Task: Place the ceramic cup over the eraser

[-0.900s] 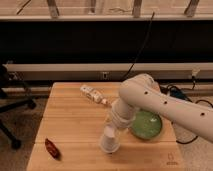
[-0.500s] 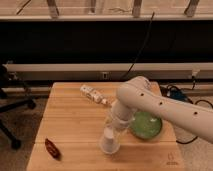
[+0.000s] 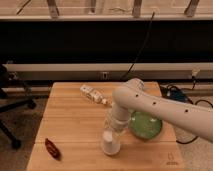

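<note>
sitting atop the ceramic cup, the hand seems barely moved.

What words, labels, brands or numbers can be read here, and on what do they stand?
No text is readable.
Small dark mark on the table, near its front right corner: too blurred to read.
White bottle-like item: any label is too blurred to read.
Ceramic cup, directly under the gripper: plain, no marking seen.
Green dish: no marking seen.
</note>
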